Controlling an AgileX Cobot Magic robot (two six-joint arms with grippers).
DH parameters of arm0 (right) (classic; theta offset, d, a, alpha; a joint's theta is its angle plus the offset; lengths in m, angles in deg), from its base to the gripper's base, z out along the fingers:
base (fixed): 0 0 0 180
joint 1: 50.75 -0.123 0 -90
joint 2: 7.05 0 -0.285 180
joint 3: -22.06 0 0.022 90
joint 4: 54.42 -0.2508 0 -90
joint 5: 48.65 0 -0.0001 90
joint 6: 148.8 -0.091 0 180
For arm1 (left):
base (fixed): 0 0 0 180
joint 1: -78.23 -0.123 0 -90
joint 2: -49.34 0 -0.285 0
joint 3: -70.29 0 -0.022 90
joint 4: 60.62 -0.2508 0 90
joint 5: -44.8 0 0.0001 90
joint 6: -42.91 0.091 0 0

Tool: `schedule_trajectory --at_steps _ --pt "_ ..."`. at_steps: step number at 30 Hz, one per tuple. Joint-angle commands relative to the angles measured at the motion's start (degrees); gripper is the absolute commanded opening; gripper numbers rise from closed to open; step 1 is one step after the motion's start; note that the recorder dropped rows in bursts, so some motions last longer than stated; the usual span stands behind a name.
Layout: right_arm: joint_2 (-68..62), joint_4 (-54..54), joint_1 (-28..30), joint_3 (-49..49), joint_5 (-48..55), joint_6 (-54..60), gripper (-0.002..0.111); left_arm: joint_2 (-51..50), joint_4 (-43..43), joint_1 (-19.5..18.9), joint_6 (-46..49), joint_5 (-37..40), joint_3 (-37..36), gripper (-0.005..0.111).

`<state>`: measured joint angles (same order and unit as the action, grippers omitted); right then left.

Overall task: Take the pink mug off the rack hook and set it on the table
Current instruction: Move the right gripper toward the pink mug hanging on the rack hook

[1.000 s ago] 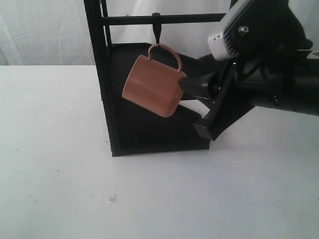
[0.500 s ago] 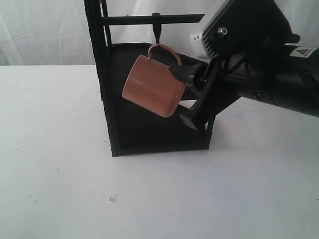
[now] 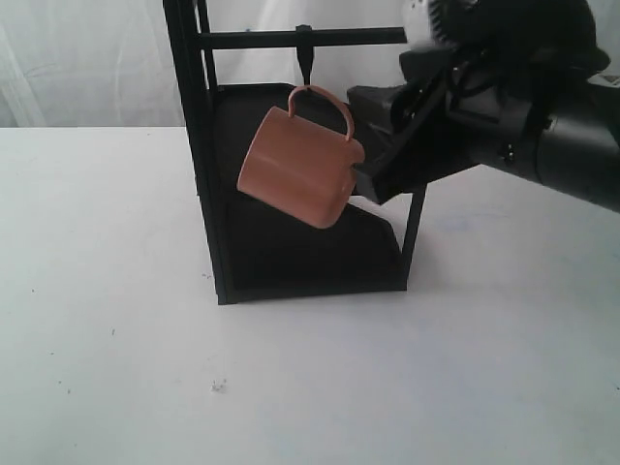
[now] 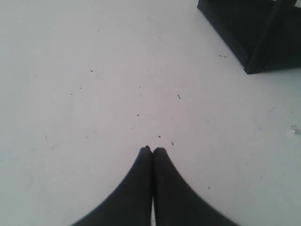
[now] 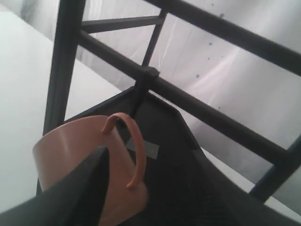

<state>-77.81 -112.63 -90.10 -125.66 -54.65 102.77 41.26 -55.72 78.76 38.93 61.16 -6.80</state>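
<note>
The pink mug (image 3: 295,165) hangs tilted by its loop handle from the rack hook (image 3: 305,63) on the black rack's top crossbar. My right gripper (image 3: 360,145) is open just to the right of the mug, one finger high and one low beside its handle side. In the right wrist view only the mug's handle (image 5: 136,155) side shows between the spread fingers (image 5: 84,188), and the gripper (image 5: 146,157) is not closed on it. My left gripper (image 4: 151,149) is shut and empty above the white table (image 4: 94,47); the exterior view does not show it.
The tall black rack (image 3: 199,145) stands at the back middle of the table (image 3: 116,320), its shelves dark behind the mug. A corner of the rack's base (image 4: 254,33) shows in the left wrist view. Small dark specks dot the tabletop.
My right gripper has risen and swung level beside the mug's handle side. The mug still hangs on the hook, unmoved.
</note>
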Motion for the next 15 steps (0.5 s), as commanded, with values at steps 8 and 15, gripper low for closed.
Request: schedule_trajectory --at_steps 8,15 --pt "8.4 -5.0 -0.1 -0.3 -0.1 5.3 0.049 0.3 0.4 0.1 -0.1 0.0 -0.1 0.0" --pt "9.8 4.4 -0.1 -0.1 9.3 -2.9 0.049 0.3 0.4 0.1 -0.1 0.0 -0.1 0.0"
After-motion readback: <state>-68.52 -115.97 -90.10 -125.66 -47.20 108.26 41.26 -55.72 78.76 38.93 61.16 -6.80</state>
